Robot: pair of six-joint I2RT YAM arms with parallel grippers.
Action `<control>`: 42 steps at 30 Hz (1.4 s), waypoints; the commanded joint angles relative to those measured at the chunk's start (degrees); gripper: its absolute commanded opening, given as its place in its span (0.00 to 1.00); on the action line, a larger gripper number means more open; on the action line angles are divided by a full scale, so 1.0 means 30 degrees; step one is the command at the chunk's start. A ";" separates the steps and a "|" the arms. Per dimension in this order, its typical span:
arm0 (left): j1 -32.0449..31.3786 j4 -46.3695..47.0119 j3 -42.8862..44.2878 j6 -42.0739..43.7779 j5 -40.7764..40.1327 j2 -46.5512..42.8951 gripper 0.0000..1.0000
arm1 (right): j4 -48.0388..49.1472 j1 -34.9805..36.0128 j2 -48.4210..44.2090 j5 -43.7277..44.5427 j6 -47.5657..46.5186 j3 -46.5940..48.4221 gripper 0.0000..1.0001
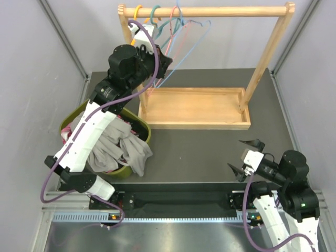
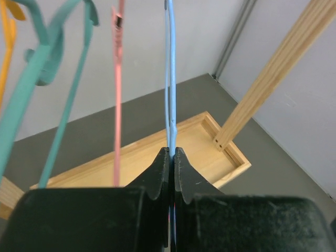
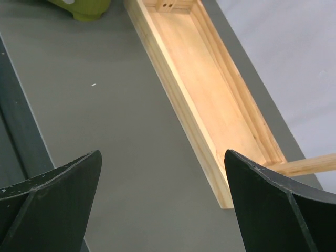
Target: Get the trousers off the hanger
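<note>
Grey trousers (image 1: 122, 149) lie heaped in and over the green basket (image 1: 145, 129) at the left, off any hanger. Several bare hangers hang from the wooden rail (image 1: 210, 10): yellow, teal, pink and a blue hanger (image 1: 184, 50). My left gripper (image 1: 164, 64) is raised by the rail and shut on the blue hanger's sloping shoulder, seen between the closed fingers (image 2: 157, 176) in the left wrist view. My right gripper (image 1: 245, 156) is open and empty, well above the table's front right; its fingers (image 3: 58, 184) frame bare table.
The wooden rack's tray base (image 1: 194, 107) stands mid-table, also in the right wrist view (image 3: 210, 100). Its right upright (image 1: 265, 58) slants up to the rail. The teal hanger (image 2: 47, 68) and pink hanger (image 2: 118, 89) hang left of the blue one. Grey walls enclose the table.
</note>
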 commanded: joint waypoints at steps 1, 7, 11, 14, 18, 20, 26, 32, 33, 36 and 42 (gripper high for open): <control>0.0065 0.1017 -0.0617 -0.0697 0.1091 -0.0120 0.00 | 0.1206 -0.0479 -0.0514 -0.0654 0.0607 -0.0214 1.00; 0.0036 0.1340 -0.2961 -0.0640 0.1886 -0.1409 0.00 | 0.1673 -0.0831 -0.0633 -0.0567 0.1133 -0.0741 1.00; 0.0094 0.1398 -0.4074 -0.0551 0.1709 -0.2201 0.11 | 0.2989 -0.1123 -0.0692 0.0835 0.2975 -0.0947 1.00; 0.0094 0.1661 -0.4369 -0.0493 0.1914 -0.3138 0.53 | 0.4834 -0.1387 -0.0545 0.3936 0.6048 -0.1123 1.00; 0.0065 0.2189 -0.5423 -0.0405 0.2236 -0.4777 0.81 | 0.6536 -0.1709 -0.0077 0.8042 0.9652 -0.1152 1.00; 0.0065 0.2277 -0.6268 -0.0171 0.2645 -0.5919 0.85 | 0.7501 -0.1826 -0.0018 0.9798 1.0709 -0.1269 1.00; 0.0065 0.2657 -1.0101 0.0823 0.3406 -0.9873 0.94 | 0.9817 -0.2178 0.0362 1.6008 1.4023 -0.2030 1.00; 0.0065 0.2864 -1.4933 0.1733 0.2824 -1.4355 0.99 | 1.0404 -0.2383 0.1008 1.8710 1.4464 -0.2412 1.00; 0.0065 0.2864 -1.5555 0.1763 0.2735 -1.4912 0.99 | 1.0434 -0.2442 0.1066 1.8798 1.4494 -0.2441 1.00; 0.0065 0.3069 -1.7871 0.1472 0.2384 -1.6993 0.99 | 1.0667 -0.2530 0.1125 1.8946 1.4465 -0.2500 1.00; 0.0065 0.2952 -2.0189 0.1031 0.1183 -1.9953 0.99 | 1.0961 -0.2706 0.1213 1.9062 1.4377 -0.2880 1.00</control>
